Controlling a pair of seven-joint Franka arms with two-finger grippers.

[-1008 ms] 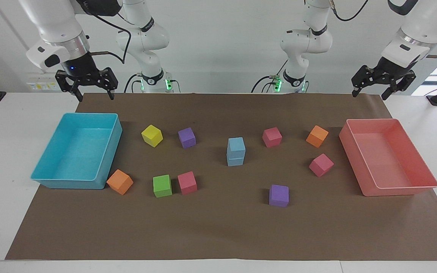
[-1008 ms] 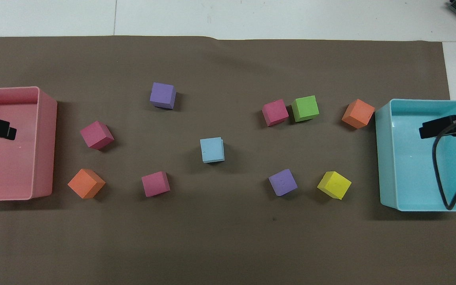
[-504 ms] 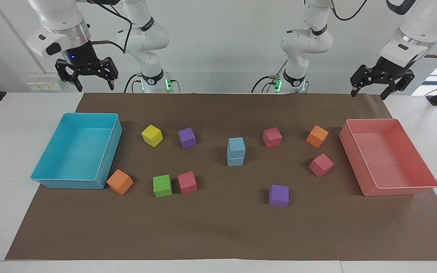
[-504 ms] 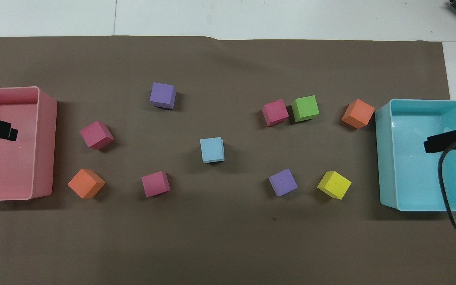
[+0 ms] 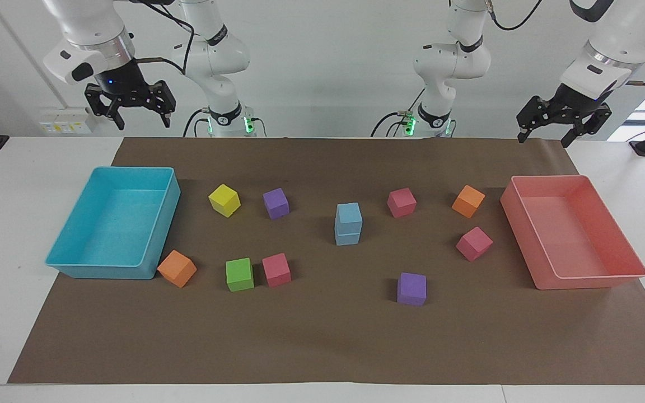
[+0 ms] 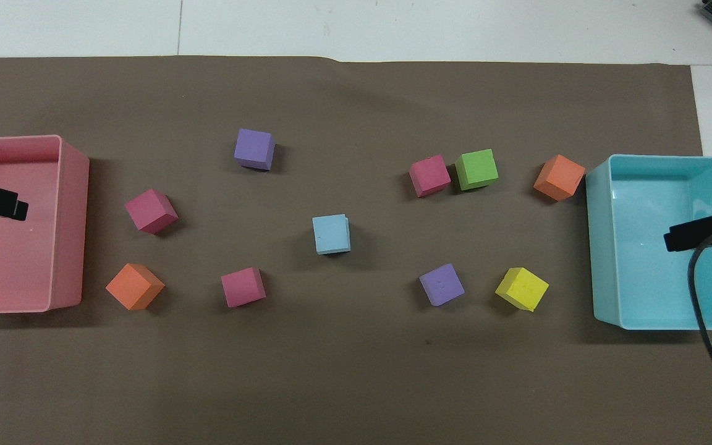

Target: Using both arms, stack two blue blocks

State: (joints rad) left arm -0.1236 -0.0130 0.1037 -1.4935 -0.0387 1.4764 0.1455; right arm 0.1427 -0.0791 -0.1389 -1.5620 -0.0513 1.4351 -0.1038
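My left gripper (image 5: 563, 124) and right gripper (image 5: 131, 106) hang spread, empty, well apart from the blue blocks (image 5: 348, 224), stacked mid-table. Foam looks light, squashy; I'd pinch flat side faces gently.

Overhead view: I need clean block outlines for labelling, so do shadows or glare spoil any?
Overhead view: soft, short shadows hug each cube, such as the blue blocks; faint sheen only in the turquoise bin. Facing view: the stack stays crisp, with bright window light at one edge.
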